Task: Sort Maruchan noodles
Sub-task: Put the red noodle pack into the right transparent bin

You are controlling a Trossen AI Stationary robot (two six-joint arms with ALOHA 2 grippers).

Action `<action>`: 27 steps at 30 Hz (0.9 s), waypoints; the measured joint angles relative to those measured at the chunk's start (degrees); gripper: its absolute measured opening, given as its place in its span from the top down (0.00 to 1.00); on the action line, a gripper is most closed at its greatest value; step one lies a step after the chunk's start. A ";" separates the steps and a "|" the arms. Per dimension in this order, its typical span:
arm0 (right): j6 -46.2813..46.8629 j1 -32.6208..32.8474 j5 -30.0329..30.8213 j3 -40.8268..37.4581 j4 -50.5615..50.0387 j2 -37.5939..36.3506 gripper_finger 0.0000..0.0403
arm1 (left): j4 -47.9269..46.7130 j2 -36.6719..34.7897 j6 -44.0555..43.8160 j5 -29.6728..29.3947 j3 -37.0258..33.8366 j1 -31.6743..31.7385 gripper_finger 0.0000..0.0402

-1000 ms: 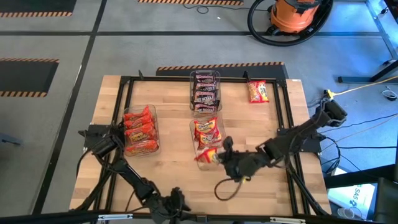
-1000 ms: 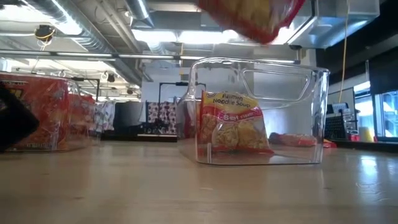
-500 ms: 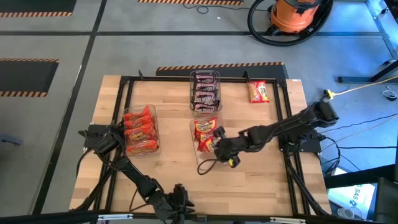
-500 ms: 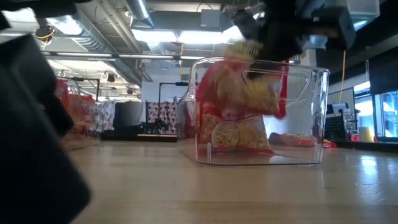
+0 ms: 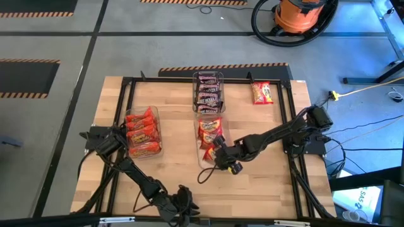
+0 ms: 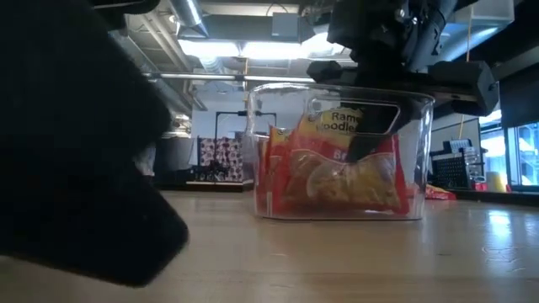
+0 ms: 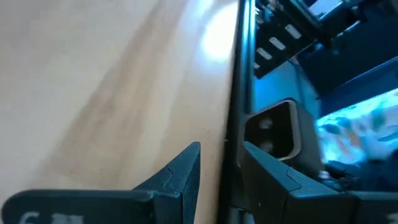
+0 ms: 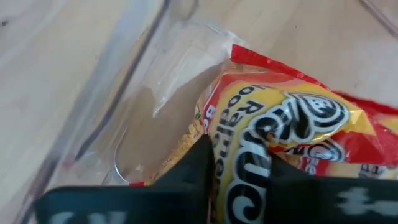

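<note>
My right claw [image 5: 218,151] reaches into the clear bin [image 5: 203,165] at the table's middle, pinching a red-and-yellow noodle packet [image 8: 283,134] that stands directly between its fingers, while my left claw [image 7: 221,165] (narrowly parted, empty) waits at the near edge.

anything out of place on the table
One red-and-yellow noodle packet lies loose on the table's far right corner, outside every bin, while all the other packets sit inside the clear bins.
</note>
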 joint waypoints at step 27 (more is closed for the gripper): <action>36.15 -2.08 30.03 -3.24 -27.79 -29.11 0.55 | -34.51 -21.83 21.38 2.27 0.02 10.65 0.73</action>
